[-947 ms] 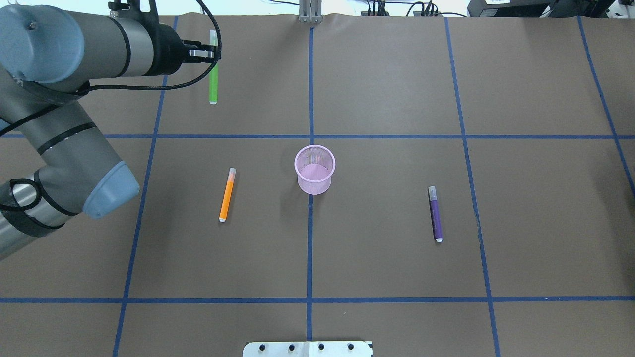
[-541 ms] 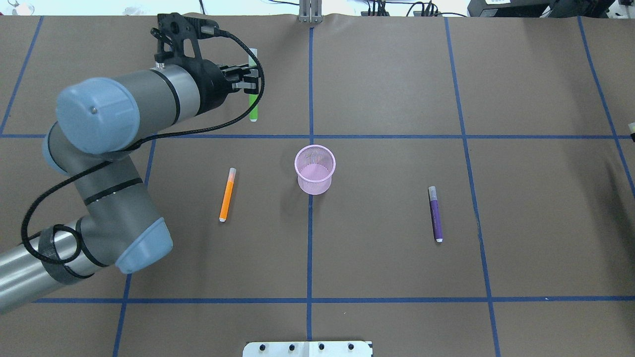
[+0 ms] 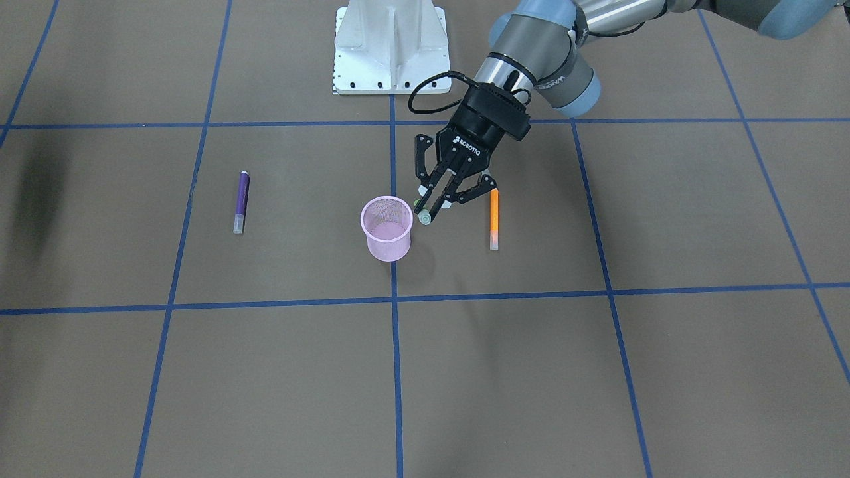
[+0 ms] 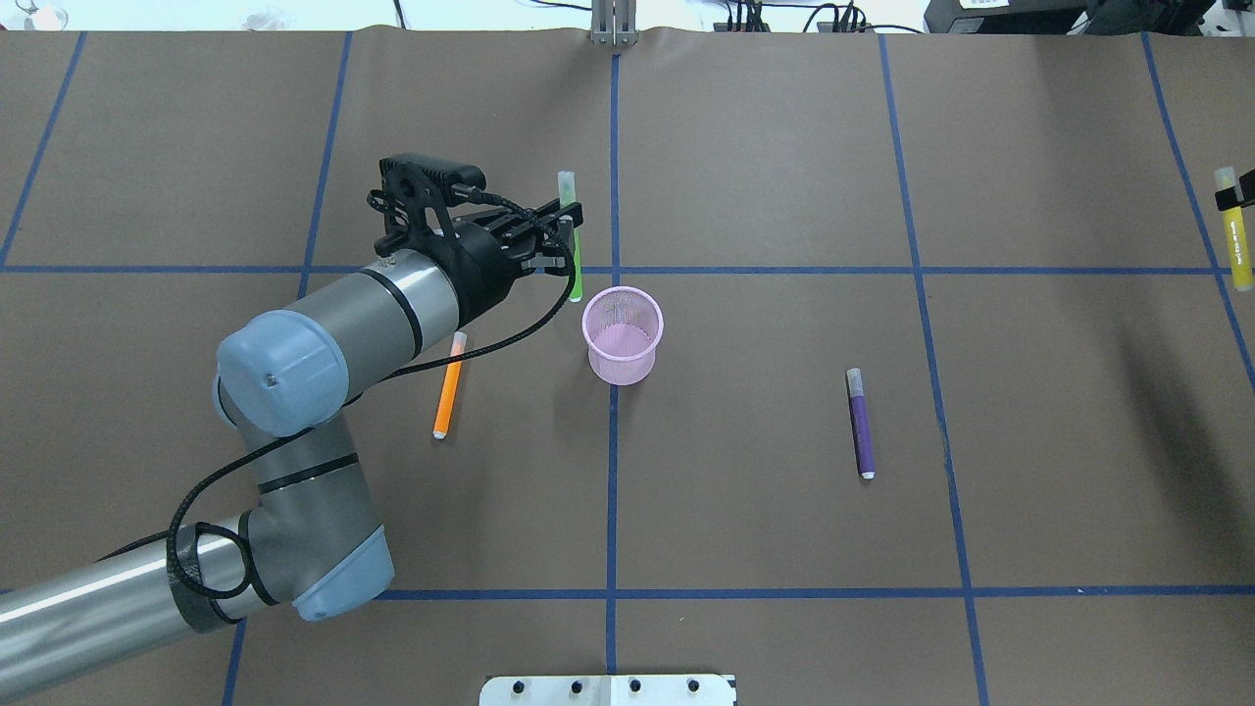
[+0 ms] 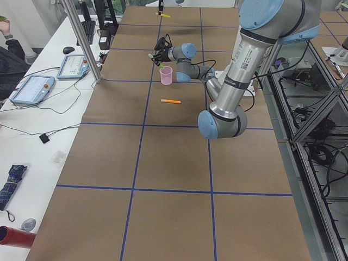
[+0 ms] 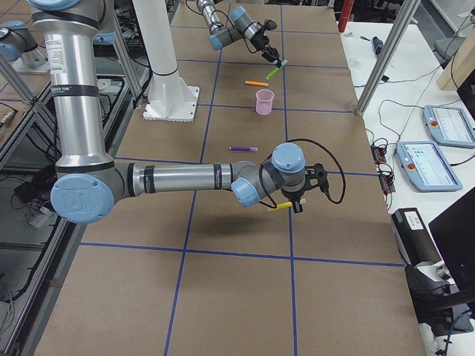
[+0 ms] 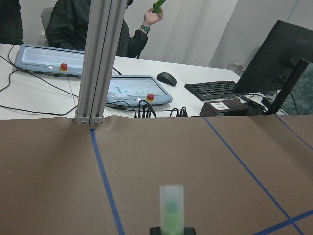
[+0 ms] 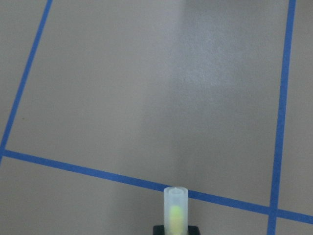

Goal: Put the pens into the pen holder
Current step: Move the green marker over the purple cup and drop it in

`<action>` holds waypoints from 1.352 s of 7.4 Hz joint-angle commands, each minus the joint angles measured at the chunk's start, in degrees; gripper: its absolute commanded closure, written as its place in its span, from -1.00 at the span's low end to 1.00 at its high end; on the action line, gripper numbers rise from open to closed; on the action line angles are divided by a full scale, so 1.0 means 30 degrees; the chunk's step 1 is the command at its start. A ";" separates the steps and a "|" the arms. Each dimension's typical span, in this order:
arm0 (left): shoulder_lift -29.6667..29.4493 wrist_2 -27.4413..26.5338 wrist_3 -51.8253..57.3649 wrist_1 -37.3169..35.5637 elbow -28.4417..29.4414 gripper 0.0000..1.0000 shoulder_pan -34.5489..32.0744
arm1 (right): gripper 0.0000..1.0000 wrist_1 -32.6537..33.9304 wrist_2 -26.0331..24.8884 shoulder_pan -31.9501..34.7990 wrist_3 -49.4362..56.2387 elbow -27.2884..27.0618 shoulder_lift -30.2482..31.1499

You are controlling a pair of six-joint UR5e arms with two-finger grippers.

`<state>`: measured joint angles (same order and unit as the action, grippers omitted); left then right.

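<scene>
My left gripper (image 4: 564,235) is shut on the bright green pen (image 4: 576,277), which hangs at a slant in the air just left of and behind the pink mesh pen holder (image 4: 622,364). From the front, the left gripper (image 3: 431,206) sits right beside the pen holder's (image 3: 388,247) rim. An orange pen (image 4: 447,384) lies flat left of the holder, and a purple pen (image 4: 861,424) lies to its right. My right gripper (image 4: 1243,193) at the far right edge is shut on a yellow pen (image 4: 1234,243). The pale cap of that yellow pen (image 8: 175,208) shows in the right wrist view.
Blue tape lines grid the brown table cover. The white robot base plate (image 4: 608,689) sits at the near edge. Beyond the far edge stand an aluminium post (image 7: 100,63), control tablets (image 7: 139,90), a keyboard and a seated person (image 7: 93,24).
My left arm has swung right and nearer with the green pen, from the far left up beside the pen holder. My right gripper with a yellow pen has come in at the right edge.
</scene>
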<state>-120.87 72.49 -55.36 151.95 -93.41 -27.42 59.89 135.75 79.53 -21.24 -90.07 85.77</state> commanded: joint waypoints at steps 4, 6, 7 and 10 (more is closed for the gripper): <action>-0.2008 -0.1162 0.0054 0.2815 0.3765 1.00 0.1578 | 1.00 -0.0011 -0.0074 0.0005 -0.1064 -0.1381 -0.0816; -0.2160 -0.1193 0.0141 0.2844 0.4591 1.00 0.1581 | 1.00 -0.0446 -0.0074 0.0005 -0.1181 -0.1442 -0.0963; -0.2160 -0.1280 0.0142 0.2961 0.5029 1.00 0.1581 | 1.00 -0.0856 -0.0074 0.0005 -0.1762 -0.1442 -0.0992; -0.2218 -0.1077 0.0200 0.2933 0.5034 -0.71 0.1610 | 1.00 -0.2199 -0.0103 -0.0024 -0.2266 -0.1472 -0.1022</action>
<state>-127.36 69.00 -54.89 160.77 -78.34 -22.62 55.64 135.57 79.47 -27.76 -94.52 82.75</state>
